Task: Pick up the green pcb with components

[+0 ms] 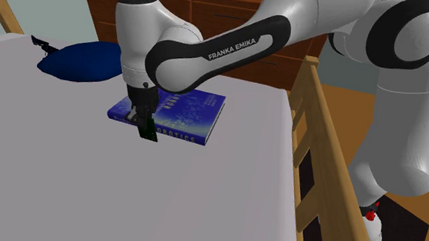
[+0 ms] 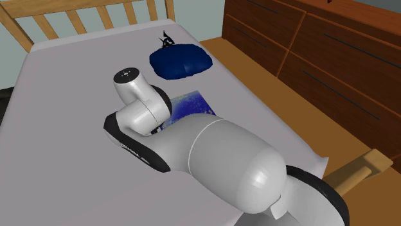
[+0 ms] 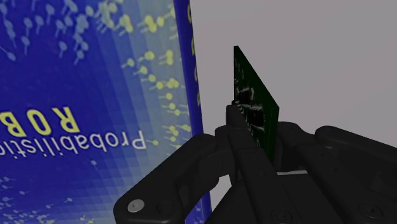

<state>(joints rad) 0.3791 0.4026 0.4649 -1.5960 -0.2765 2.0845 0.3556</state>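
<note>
The green circuit board [image 3: 257, 108] stands on edge between my two black fingers [image 3: 238, 137], dark green with small components on one face. My gripper [image 3: 254, 149] is shut on it, and the board hangs tilted above the grey bed sheet. In the shoulder view the gripper [image 1: 143, 123] holds the board [image 1: 149, 131] over the near edge of a blue book [image 1: 191, 111]. In the second exterior view the arm's elbow hides the hand and the board.
The blue book [image 3: 89, 108] lies flat on the grey bed [image 1: 66, 191], right beside the board. A dark blue cushion [image 1: 84, 60] with a small black object [image 1: 42, 44] sits further back. A wooden bed rail [image 1: 317, 144] runs along the shoulder view's right, a wooden dresser [image 2: 321, 58] beyond.
</note>
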